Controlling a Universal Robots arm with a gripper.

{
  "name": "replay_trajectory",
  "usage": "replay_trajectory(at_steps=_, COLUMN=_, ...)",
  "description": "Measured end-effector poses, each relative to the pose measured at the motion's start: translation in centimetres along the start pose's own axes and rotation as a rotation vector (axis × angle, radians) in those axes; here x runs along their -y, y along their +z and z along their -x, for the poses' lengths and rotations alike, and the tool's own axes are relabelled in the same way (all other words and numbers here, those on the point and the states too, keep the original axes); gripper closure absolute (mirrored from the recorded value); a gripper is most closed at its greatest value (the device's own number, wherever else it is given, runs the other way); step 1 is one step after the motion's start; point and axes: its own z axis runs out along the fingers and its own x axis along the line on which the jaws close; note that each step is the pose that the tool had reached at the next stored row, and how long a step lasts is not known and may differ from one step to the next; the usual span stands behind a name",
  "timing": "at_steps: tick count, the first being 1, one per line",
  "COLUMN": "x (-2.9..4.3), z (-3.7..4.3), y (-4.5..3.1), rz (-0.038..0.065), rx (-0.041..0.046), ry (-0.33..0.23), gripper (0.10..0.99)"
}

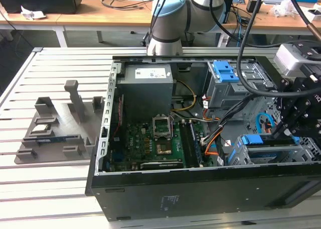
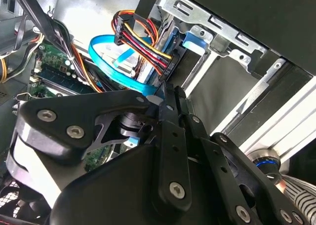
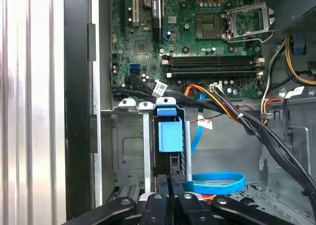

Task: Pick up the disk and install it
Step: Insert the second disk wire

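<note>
Jaws of the gripper (image 3: pixel 170 178) are shut with nothing between them, at the disk (image 3: pixel 170 136), which stands on edge just ahead of them, partly down in the bay (image 3: pixel 129 151), so pickup looks done and full seating seems left

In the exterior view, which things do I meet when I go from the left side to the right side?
Grey plastic fixture tray with upright posts → grey metal power supply box → green motherboard with a square silver socket → grey metal cage with a blue plastic latch → black robot gripper.
</note>
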Motion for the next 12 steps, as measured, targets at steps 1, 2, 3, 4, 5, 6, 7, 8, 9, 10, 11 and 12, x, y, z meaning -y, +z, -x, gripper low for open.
replay_trajectory(at_steps=1, x=0.0, z=0.08, y=0.01, rz=0.0, rx=-0.0001, ry=0.0, gripper=0.929)
replay_trajectory(at_steps=2, x=0.0, z=0.15, y=0.02, rz=0.0, rx=0.0001, ry=0.0, gripper=0.929)
replay_trajectory(at_steps=3, x=-0.01, z=0.27, y=0.02, rz=0.0, rx=-0.0001, ry=0.0, gripper=0.929)
replay_trajectory(at_steps=4, x=-0.01, z=0.39, y=0.03, rz=0.0, rx=-0.0002, ry=-0.001, gripper=0.929)
replay_trajectory(at_steps=5, x=-0.01, z=0.48, y=0.03, rz=0.0, rx=-0.0002, ry=-0.001, gripper=0.929)
replay_trajectory(at_steps=6, x=-0.02, z=0.69, y=0.03, rz=0.0, rx=-0.0003, ry=-0.002, gripper=0.929)
replay_trajectory(at_steps=7, x=-0.02, z=0.79, y=0.04, rz=0.0, rx=-0.0004, ry=-0.002, gripper=0.929)
replay_trajectory(at_steps=8, x=-0.02, z=0.88, y=0.06, rz=0.0, rx=-0.0004, ry=-0.002, gripper=0.929)
replay_trajectory(at_steps=9, x=-0.02, z=0.97, y=0.14, rz=0.0, rx=-0.0001, ry=-0.003, gripper=0.929)
replay_trajectory(at_steps=10, x=-0.02, z=0.97, y=0.17, rz=0.0, rx=-0.0002, ry=-0.003, gripper=0.929)
replay_trajectory(at_steps=11, x=-0.02, z=0.97, y=0.2, rz=0.0, rx=-0.0004, ry=-0.003, gripper=0.929)
replay_trajectory(at_steps=12, x=-0.01, z=0.97, y=0.24, rz=0.0, rx=-0.0005, ry=-0.003, gripper=0.929)
